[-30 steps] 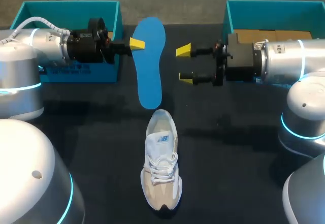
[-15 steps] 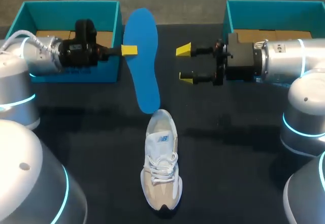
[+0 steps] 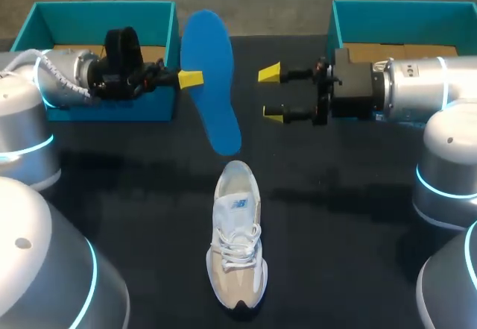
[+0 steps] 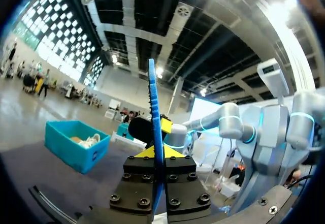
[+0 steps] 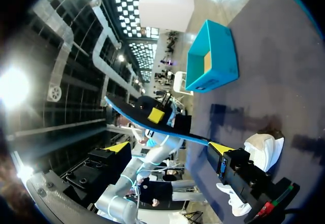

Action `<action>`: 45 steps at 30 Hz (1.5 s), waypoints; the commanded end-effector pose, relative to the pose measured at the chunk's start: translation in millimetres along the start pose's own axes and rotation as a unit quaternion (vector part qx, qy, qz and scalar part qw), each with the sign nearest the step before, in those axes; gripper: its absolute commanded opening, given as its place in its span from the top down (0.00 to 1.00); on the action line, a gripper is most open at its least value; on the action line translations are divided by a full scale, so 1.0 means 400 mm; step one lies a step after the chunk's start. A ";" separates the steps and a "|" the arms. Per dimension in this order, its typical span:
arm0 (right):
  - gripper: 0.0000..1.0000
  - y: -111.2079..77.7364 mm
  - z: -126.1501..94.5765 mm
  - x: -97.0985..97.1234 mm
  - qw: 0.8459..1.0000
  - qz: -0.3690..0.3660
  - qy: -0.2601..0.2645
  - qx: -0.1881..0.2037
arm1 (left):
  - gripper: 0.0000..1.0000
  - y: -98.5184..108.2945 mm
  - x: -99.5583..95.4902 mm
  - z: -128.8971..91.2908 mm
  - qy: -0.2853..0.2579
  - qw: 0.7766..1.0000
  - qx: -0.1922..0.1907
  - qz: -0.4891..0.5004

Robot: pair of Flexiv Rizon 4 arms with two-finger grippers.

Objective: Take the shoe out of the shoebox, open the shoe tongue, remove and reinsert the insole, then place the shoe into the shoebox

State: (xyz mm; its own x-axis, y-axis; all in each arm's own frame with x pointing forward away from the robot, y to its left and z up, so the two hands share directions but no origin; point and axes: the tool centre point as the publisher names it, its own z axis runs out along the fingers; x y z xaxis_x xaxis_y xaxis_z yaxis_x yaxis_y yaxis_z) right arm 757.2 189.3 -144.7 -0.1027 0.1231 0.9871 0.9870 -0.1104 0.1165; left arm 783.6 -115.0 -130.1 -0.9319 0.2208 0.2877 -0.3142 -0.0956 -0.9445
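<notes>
1 insole in the air, 1 shoe on the table

1 blue insole [image 3: 211, 83] is out of the shoe and held above the table, pinched at its edge by my left gripper [image 3: 190, 79]. In the left wrist view it stands edge-on between the 2 yellow tips, which press on it from both sides. Its broad end points away from me and its narrow end hangs near the shoe without touching it.

The shoe [image 3: 236, 236], white and tan with its laces tied, stands on its sole on the black table [image 3: 335, 254], in the middle and nearer to me than the insole. It is outside both boxes.

My right gripper [image 3: 272, 94] hovers just beside the insole on its other side, with its 2 fingers spread wide and nothing between them.

The left teal box [image 3: 104, 16] sits at the far edge behind my left arm, and the right teal box [image 3: 402, 8] behind my right arm. Both are open-topped and show brown cardboard inside.
</notes>
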 end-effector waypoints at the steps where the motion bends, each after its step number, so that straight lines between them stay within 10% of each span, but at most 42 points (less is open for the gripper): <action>1: 0.00 0.000 0.008 0.000 1.000 0.001 -0.002 -0.001 | 1.00 -0.027 -0.015 -0.010 0.035 0.982 -0.016 0.183; 21: 0.00 0.000 0.008 0.000 1.000 0.001 -0.002 -0.001 | 1.00 -0.039 -0.017 -0.013 0.018 0.967 0.012 0.254; 45: 0.00 0.000 0.008 0.000 1.000 0.001 -0.002 -0.001 | 1.00 0.011 0.029 -0.019 0.123 0.716 -0.016 0.687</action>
State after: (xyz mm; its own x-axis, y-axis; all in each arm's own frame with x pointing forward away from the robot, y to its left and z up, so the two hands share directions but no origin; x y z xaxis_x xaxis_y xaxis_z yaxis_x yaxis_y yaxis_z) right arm 757.7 190.1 -144.5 -0.1016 0.1242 0.9870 0.9872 -0.1101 0.1155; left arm 771.8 -104.5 -130.3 -0.5524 0.1516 -0.8197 0.7570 -0.3203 -0.5695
